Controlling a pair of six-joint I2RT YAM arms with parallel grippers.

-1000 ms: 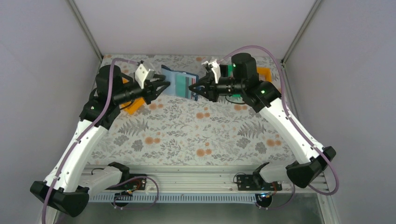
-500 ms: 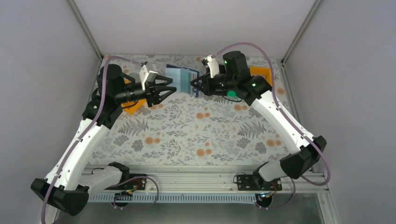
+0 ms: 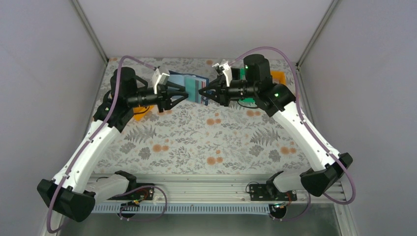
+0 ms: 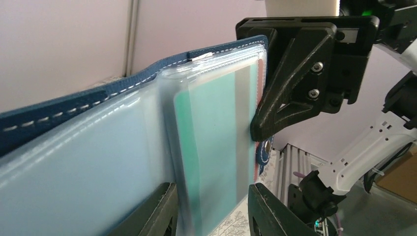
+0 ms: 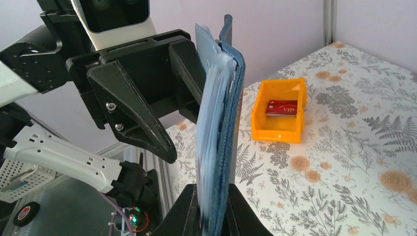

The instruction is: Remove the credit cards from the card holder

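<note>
Card holder [image 3: 190,84] is up in the air over the far side of the floral table [image 3: 196,140], spread open between the 2 arms. It's navy outside with white stitching, with pale blue see-through sleeves inside. Right gripper [image 5: 214,199] is clamped tight on its edge, keeping it upright. Left gripper [image 4: 211,211] has its jaws partway apart either side of 1 sleeve, can't tell if it's pinching. Orange bin [image 5: 275,129] sits on the table. Teal card [image 4: 216,147] with a grey stripe shows in that sleeve, and a red card [image 5: 282,108] lies in the bin.
</note>
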